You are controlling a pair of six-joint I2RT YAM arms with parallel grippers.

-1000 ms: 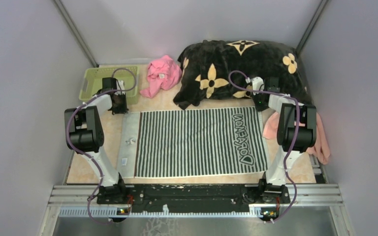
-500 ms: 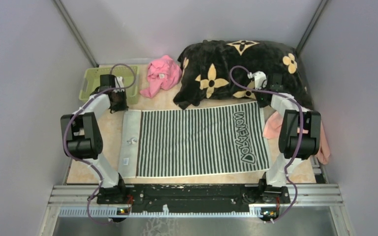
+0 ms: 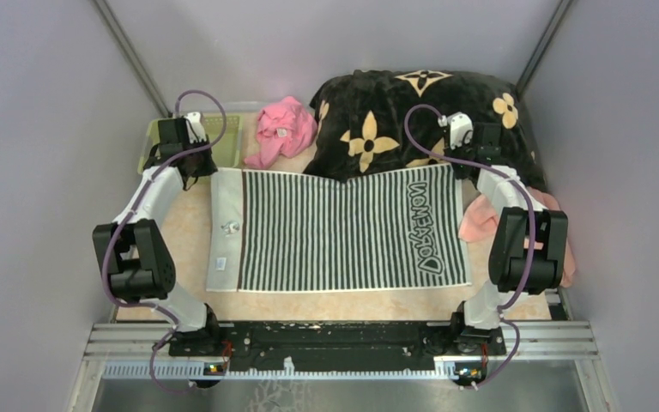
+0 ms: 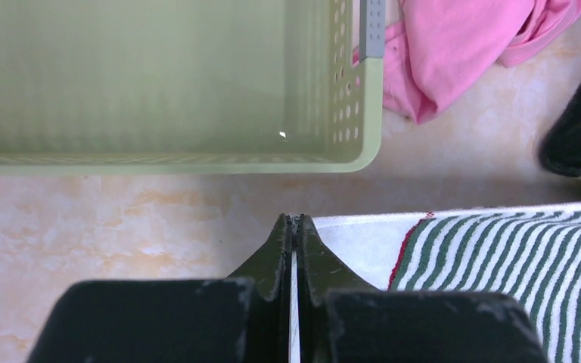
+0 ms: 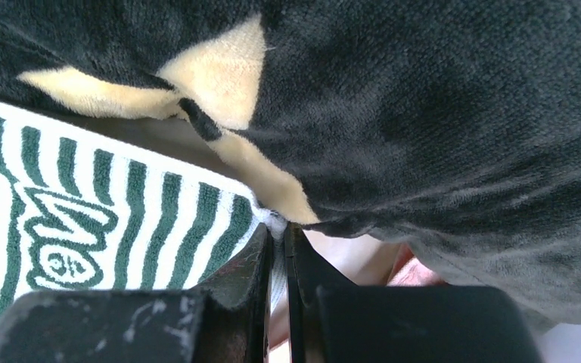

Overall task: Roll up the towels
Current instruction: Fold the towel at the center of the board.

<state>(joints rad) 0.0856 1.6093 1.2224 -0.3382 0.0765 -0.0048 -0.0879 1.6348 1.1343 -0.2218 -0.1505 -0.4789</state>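
I've got one striped towel (image 3: 343,227) plus one salmon towel (image 3: 478,221). Also one blanket (image 3: 412,107), one basket (image 4: 197,165), one pink cloth (image 3: 283,129).

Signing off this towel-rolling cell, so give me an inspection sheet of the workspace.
Surface: beige marbled tabletop, no spills seen.
Job's things: striped towel spread out, its far edge lifted; salmon towel bunched at the right edge.
Clutter: green basket, pink cloth and black flowered blanket along the far side.
Grippers: left gripper and right gripper each shut on a far corner of the striped towel.
Cables: purple cables loop loosely off both arms.
Surroundings: grey walls; nothing else seen.
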